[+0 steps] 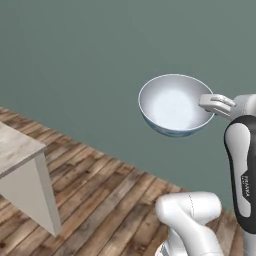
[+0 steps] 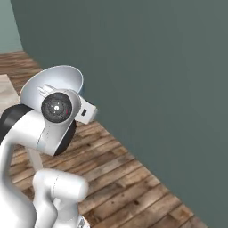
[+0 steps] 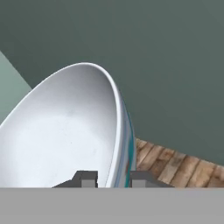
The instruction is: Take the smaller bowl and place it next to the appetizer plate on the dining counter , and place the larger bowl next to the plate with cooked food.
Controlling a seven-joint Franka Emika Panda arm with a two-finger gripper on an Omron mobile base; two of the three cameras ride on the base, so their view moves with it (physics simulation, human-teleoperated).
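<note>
The larger bowl (image 1: 172, 105), glossy white inside and light blue outside, hangs in the air in front of a grey-green wall, tilted. My gripper (image 1: 204, 101) is shut on its right rim. In the hand view the bowl (image 3: 65, 131) stands on edge, and its rim runs down between my two fingertips, with the gripper (image 3: 114, 179) clamped across it. In the right base view the bowl (image 2: 58, 80) peeks out behind my wrist. A corner of the dining counter (image 1: 15, 147) shows low at the left, well below and left of the bowl. The smaller bowl and both plates are out of view.
A plain grey-green wall (image 1: 100, 60) stands close behind the bowl. Wooden plank floor (image 1: 100, 200) lies below. The counter's pale side panel (image 1: 35, 195) drops to the floor at the left. A strip of counter top (image 2: 6, 95) shows at the left edge.
</note>
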